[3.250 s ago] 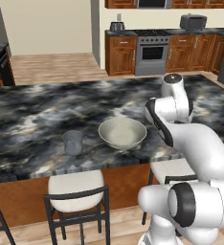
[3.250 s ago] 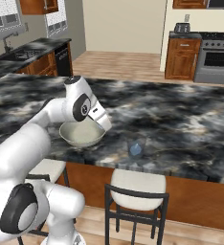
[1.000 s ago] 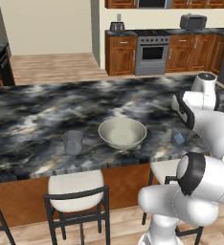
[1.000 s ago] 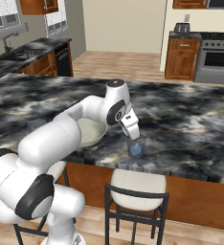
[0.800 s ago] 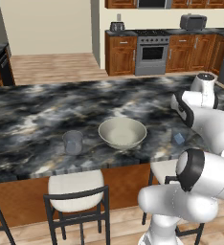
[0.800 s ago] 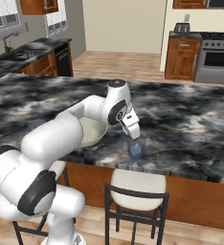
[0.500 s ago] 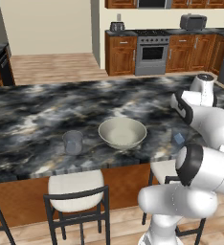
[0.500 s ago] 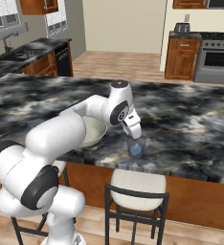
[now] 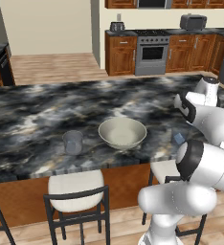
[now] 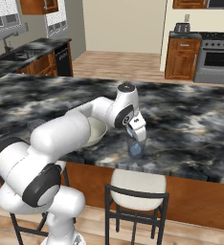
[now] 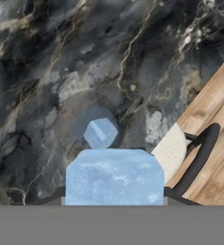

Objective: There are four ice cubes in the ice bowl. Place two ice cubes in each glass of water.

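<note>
1 ice cube (image 11: 114,176) held by gripper (image 10: 136,139) above glass (image 10: 135,147).

ice cubes (image 11: 114,178) – pale blue | ice bowl (image 9: 122,134) – beige-grey | counter (image 9: 37,115) – black-grey marble

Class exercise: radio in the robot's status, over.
End effector shut on ice cube, above right glass. One cube already inside. Path clear.
</note>
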Tool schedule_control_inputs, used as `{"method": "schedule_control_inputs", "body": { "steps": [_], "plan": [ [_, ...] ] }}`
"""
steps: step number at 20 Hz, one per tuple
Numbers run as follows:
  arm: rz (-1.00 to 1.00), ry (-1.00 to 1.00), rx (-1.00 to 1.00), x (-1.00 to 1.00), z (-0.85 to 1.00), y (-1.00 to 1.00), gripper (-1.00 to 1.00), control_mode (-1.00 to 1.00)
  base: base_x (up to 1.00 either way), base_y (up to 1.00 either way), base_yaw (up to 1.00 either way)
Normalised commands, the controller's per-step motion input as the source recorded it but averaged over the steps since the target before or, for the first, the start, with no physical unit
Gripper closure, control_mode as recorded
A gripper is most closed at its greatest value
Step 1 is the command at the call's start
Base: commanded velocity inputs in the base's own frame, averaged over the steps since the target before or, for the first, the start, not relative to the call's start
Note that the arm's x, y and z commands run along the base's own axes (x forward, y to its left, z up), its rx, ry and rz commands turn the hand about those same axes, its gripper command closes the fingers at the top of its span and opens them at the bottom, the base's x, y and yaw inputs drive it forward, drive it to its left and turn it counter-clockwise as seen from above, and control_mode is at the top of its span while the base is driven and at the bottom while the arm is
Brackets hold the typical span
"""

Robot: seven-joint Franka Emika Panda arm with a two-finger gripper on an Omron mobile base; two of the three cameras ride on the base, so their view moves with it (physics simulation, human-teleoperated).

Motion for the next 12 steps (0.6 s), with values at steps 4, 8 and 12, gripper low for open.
{"method": "schedule_control_inputs", "body": {
  "steps": [4, 8, 12],
  "plan": [
    [0.0, -0.04, 0.02, 0.06, 0.0, -0.04, 1.0, -1.0, 0.0, 0.0, 0.0],
    [0.0, -0.02, 0.0, 0.08, 0.0, 0.0, 1.0, -1.0, 0.0, 0.0, 0.0],
    [0.0, -0.02, 0.01, 0.03, 0.0, 0.0, 1.0, -1.0, 0.0, 0.0, 0.0]
  ]
}}
